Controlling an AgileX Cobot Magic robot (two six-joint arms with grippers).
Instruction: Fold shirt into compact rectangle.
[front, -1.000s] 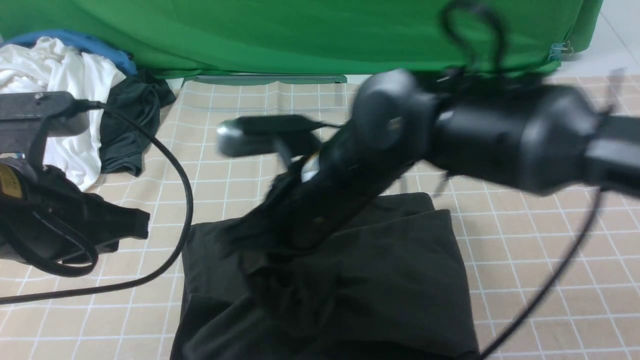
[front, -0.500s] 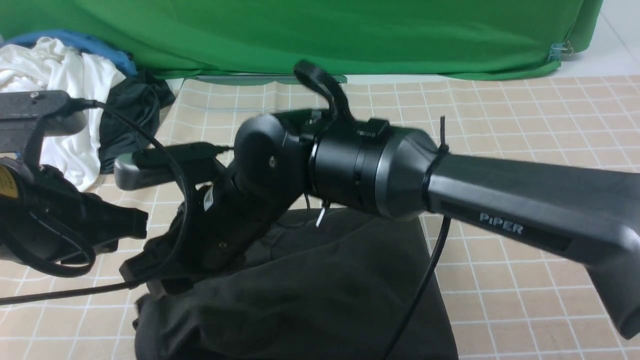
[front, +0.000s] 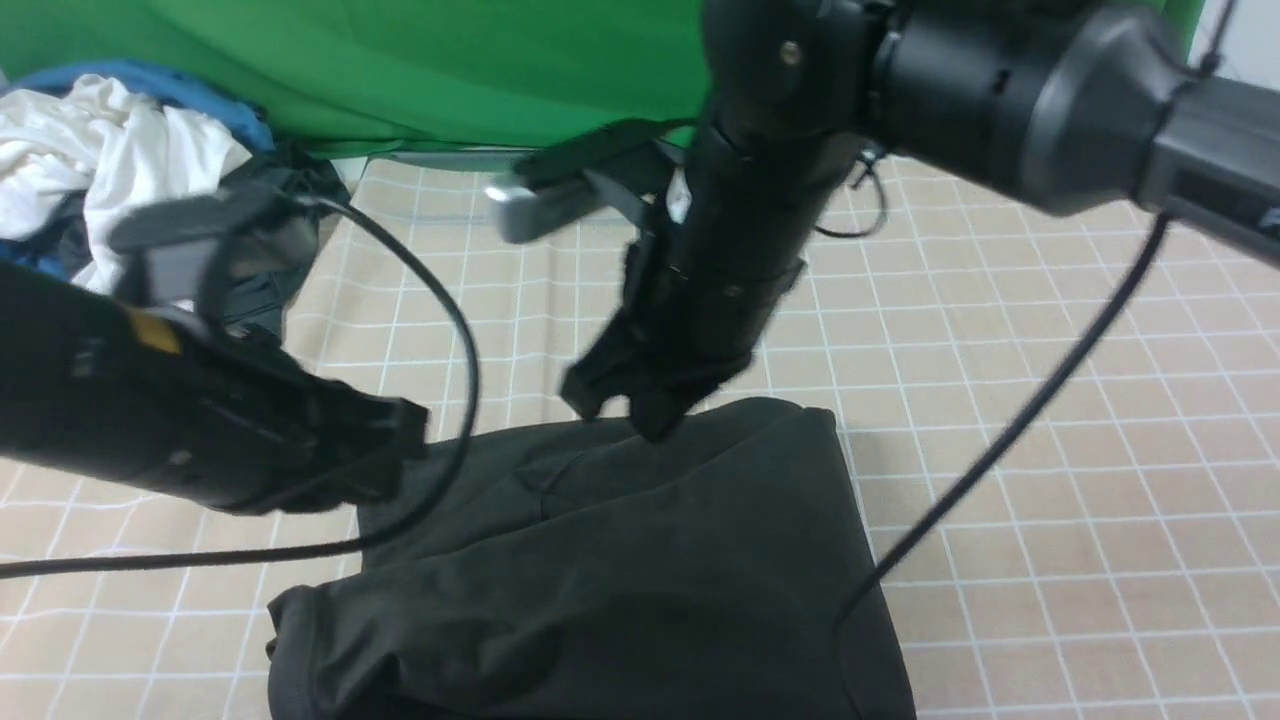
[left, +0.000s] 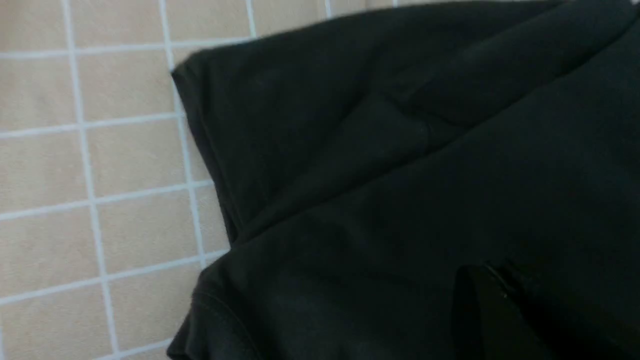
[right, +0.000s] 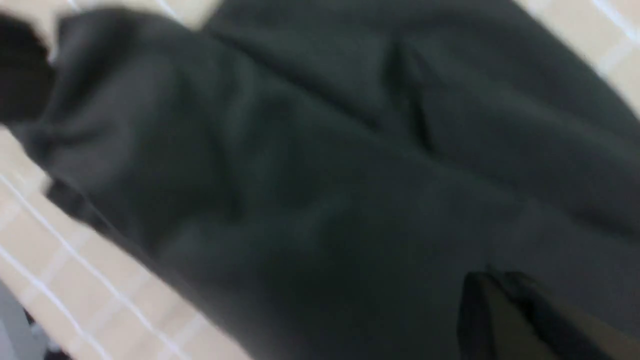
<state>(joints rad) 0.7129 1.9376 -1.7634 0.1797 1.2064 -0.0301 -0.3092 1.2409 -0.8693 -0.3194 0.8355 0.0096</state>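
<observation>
Shirt (front: 640, 560) near-folded at surface's near edge; my R claw (front: 640, 405) and L claw (front: 405, 445) are clenched, seemingly empty. Next, imo: flatten the lumpy near-left corner.

Lower right of the front view is wide open checked mat (front: 1100, 600), loads of room there. Middle's blocked: the shirt (front: 640, 570) fills the lower centre and the right arm (front: 740, 230) hangs over its far edge, trailing cable (front: 1005, 440) cutting across. Left arm (front: 180, 410) and its looped cable (front: 468, 350) hog the left side, clothes pile (front: 120, 170) upper left.
</observation>
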